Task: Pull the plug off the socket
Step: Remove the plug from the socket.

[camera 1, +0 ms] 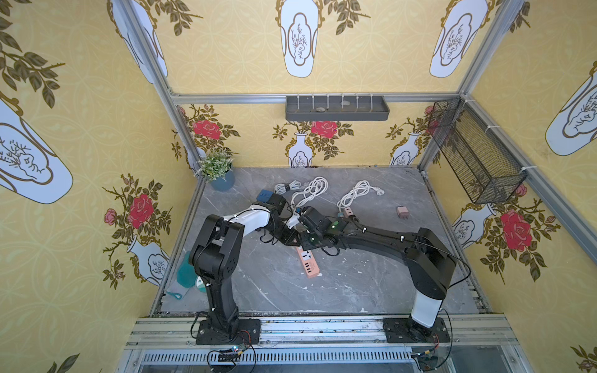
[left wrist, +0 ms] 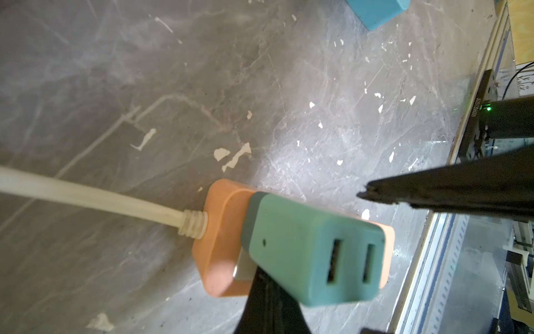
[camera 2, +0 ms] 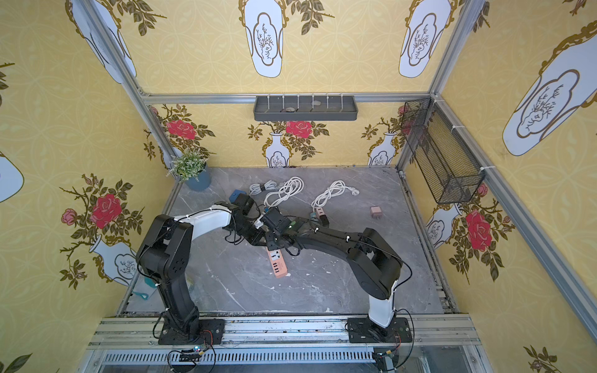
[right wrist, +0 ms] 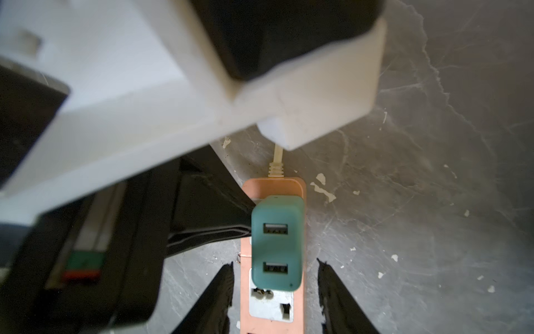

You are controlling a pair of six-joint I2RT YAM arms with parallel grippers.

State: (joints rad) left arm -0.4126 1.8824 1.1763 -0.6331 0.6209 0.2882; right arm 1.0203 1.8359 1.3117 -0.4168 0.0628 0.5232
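Readable writing: none on the plug or power strip. A row of small characters runs along a black bracket point(left wrist: 474, 107) in the left wrist view, too blurred to read.

Plug point(right wrist: 277, 243): teal block with rounded corners, two USB ports on its top face, a small dot on one side, a grey band at the base. It sits in the far socket of the power strip point(right wrist: 273, 306), near the end where the cream cord point(left wrist: 86, 196) enters. In the left wrist view a white socket plate shows under it, and the plug looks tilted, not fully seated.

Power strip: salmon-orange body, a white socket plate exposed just nearer than the plug; in a top view point(camera 1: 309, 263) a row of USB ports at its near end. It lies flat on the grey marble table point(camera 1: 371, 274), about mid-table.

Left gripper point(right wrist: 242, 228): fingers clenched together, their tip pressed against the left side of the plug; nothing between them.

Right gripper point(right wrist: 276, 300): fingers point(right wrist: 216, 297) spread, one on each side of the power strip just nearer than the plug, clear gaps both sides, grasping nothing.

Elsewhere: pink adapter point(camera 1: 402, 212) far right, coiled white cords point(camera 1: 311, 190) far centre, potted plant point(camera 1: 219, 171) far left corner.
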